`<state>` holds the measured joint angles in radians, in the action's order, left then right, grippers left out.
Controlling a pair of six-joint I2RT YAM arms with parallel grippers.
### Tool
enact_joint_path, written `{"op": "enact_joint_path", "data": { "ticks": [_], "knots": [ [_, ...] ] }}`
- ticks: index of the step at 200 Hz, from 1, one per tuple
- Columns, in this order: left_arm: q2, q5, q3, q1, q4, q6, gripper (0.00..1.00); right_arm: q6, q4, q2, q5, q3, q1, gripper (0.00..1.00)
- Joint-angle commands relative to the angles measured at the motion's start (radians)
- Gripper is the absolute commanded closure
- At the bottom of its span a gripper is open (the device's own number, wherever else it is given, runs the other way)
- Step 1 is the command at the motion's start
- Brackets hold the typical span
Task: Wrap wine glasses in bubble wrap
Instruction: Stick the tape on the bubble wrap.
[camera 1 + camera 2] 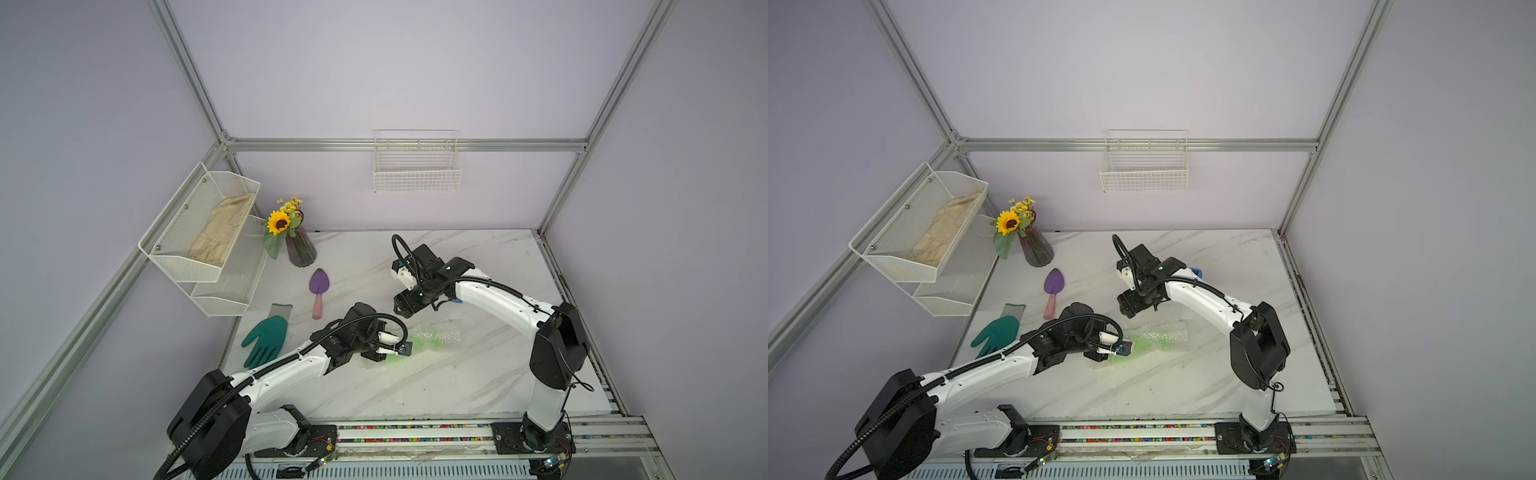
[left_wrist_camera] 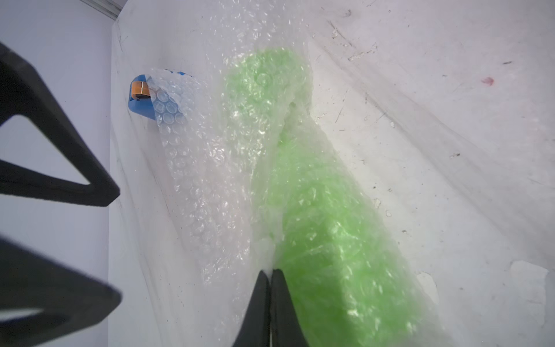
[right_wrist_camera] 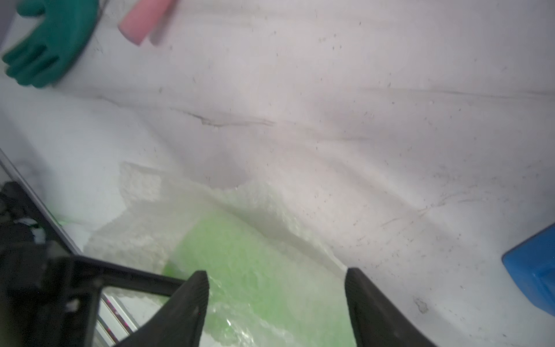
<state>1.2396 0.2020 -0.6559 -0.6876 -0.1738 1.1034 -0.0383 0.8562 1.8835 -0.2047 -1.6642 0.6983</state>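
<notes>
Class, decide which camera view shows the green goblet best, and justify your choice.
The left wrist view: the green goblet fills much of the frame, lying on its side inside the bubble wrap. The right wrist view shows only a blurred part of it; both top views show a small green patch under wrap.

The clear, whitish bubble wrap sheet [image 2: 192, 186] is thin, crinkly plastic film, and its bubbles catch glossy glints. Through it the lime-green translucent plastic goblet [image 2: 324, 228] looks smooth and shiny. The white marble-look worktop [image 1: 436, 386] is smooth with grey veins, though scuffed and speckled up close. The left gripper [image 2: 271, 273] has matt black fingers. The teal glove [image 1: 266, 340] looks rubbery and dull, with a grey knitted cuff. The purple trowel [image 1: 319, 284] has a matt pink handle. The dark purple ribbed vase [image 1: 301, 249] looks glassy. The white wall rack [image 1: 183, 266] is fine painted mesh, the white basket [image 1: 417, 178] coated wire, and the frame bars [image 1: 498, 145] bare silvery metal.
</notes>
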Motion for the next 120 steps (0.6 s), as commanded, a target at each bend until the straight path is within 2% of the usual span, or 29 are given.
{"op": "enact_joint_path", "data": {
  "ticks": [1, 14, 29, 49, 72, 88, 120],
  "knots": [
    [-0.024, -0.007, 0.003, 0.002, 0.004, 0.042, 1.0, 0.072, 0.039, 0.103, -0.098, -0.089, -0.02, 0.14],
    [-0.024, -0.014, 0.001, 0.003, 0.002, 0.047, 1.0, 0.095, 0.071, 0.174, -0.174, -0.149, -0.036, 0.1],
    [-0.028, -0.032, -0.003, 0.004, 0.002, 0.053, 1.0, 0.115, 0.145, 0.245, -0.209, -0.207, -0.043, 0.1],
    [-0.032, -0.059, -0.005, 0.005, -0.001, 0.078, 1.0, 0.114, 0.152, 0.236, -0.252, -0.162, -0.048, 0.09],
    [-0.024, -0.096, -0.007, 0.007, 0.01, 0.098, 1.0, 0.098, 0.139, 0.185, -0.366, -0.076, -0.079, 0.08],
    [-0.031, -0.104, -0.007, 0.008, 0.022, 0.099, 0.92, 0.079, 0.124, 0.151, -0.411, -0.019, -0.093, 0.08],
    [-0.072, -0.132, -0.008, 0.01, 0.01, 0.097, 0.67, 0.05, 0.087, 0.071, -0.464, 0.076, -0.094, 0.08]
  ]
}}
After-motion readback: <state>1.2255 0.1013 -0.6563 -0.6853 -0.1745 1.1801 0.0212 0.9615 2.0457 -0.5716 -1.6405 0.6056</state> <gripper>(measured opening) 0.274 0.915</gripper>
